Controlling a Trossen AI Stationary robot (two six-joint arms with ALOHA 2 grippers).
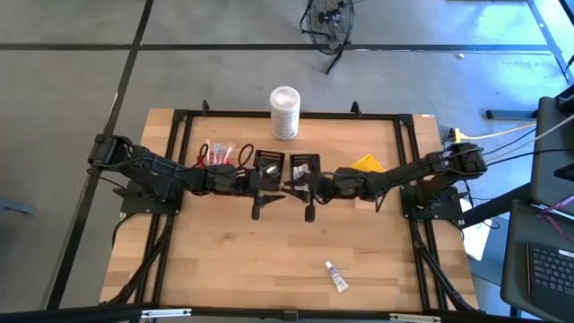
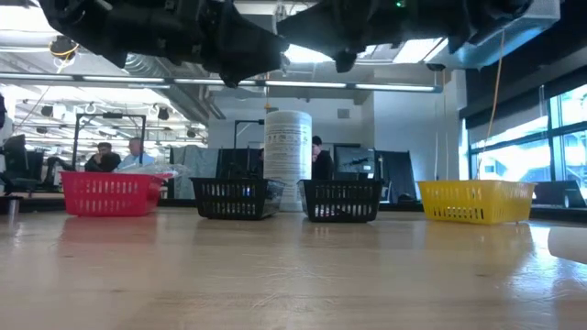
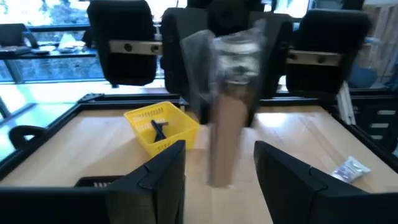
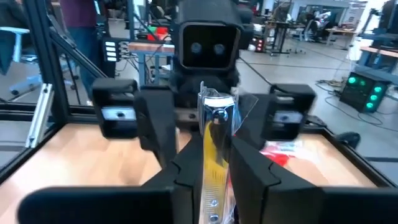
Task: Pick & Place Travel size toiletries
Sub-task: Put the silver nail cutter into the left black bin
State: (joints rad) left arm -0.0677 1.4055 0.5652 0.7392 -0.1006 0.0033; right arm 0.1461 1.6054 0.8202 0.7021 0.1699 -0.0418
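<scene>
Tube (image 1: 335, 276), small and white, lies alone on the table (image 1: 224, 269) near its front edge. It is well apart from both arms and not yet dealt with.

Mid-table, both arms meet nose to nose above the wood, just in front of the two black bins (image 1: 287, 162). Looks like a handover, not a drop.

Right gripper (image 4: 217, 180) is pinching a packaged nail clipper: slim, shiny metal, in a clear wrapper, held by its lower end. The pack stands roughly upright and sticks out past the fingertips, probably to leave free length for the other side to take.

Left gripper (image 3: 221, 163) faces it head-on with fingers (image 3: 161, 177) about half open. In the left wrist view the pack sits in the gap between them. In the right wrist view the left fingers flank it on both sides. Can't tell whether either pad touches the wrapper yet; no clamp visible.

So the nail clipper is inside the right gripper's pinch and between the left's open fingers, clear of the table.

Behind them is a row of bins: red bin (image 1: 218, 154) with items in it, the black pair, then the yellow bin (image 3: 161, 127) with a dark blue razor (image 3: 158, 129) already inside. Sorting by type, I'd guess.

Farthest back, a tall white canister (image 1: 284, 109) stands at the rear edge, out of the way.
</scene>
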